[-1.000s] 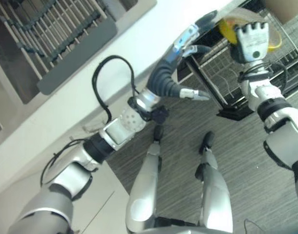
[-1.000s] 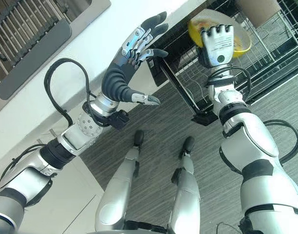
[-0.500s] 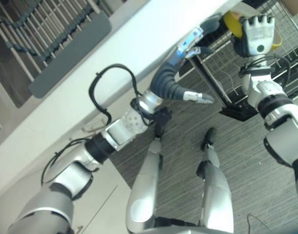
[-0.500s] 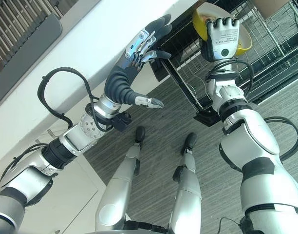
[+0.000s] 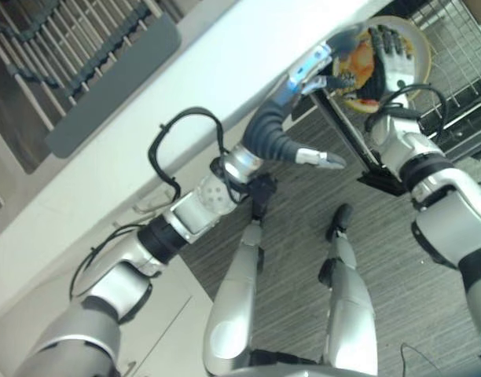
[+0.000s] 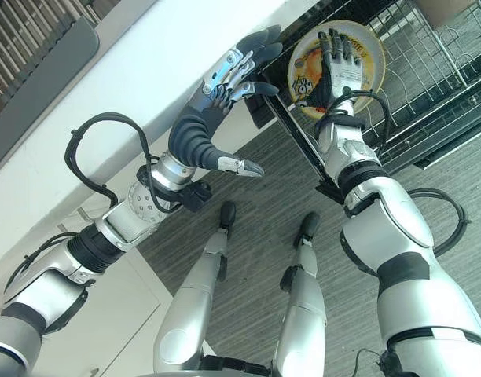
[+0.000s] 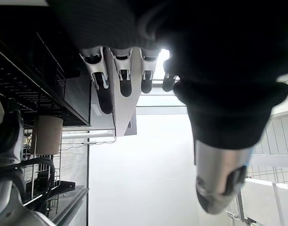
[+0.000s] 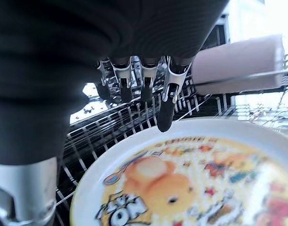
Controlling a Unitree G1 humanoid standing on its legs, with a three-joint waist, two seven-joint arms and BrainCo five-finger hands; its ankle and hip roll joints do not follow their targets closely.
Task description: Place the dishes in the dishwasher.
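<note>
Where the wire dishwasher rack (image 6: 429, 71) stands pulled out over the striped floor (image 6: 264, 259), you will find the plate (image 6: 303, 59), cream-rimmed with a yellow cartoon picture, lying face up at the rack's near end. The print on its face I leave unread. Your right hand (image 6: 339, 67) lies flat across the plate's face, fingers (image 8: 165, 106) straight and spread, not curled round the rim; in the right wrist view the dark tips reach past the plate's edge toward the rack wires. Whether the thumb grips the plate's edge I cannot tell. A pale cylindrical object (image 8: 238, 63) lies among the wires beyond the plate. Your left hand (image 6: 233, 75) is held up just beside the plate, against the edge of the white worktop (image 6: 146, 86), its fingers straight and close together, thumb apart, holding nothing. A grey slatted rack (image 5: 91, 63) sits well apart on the worktop's far side.
</note>
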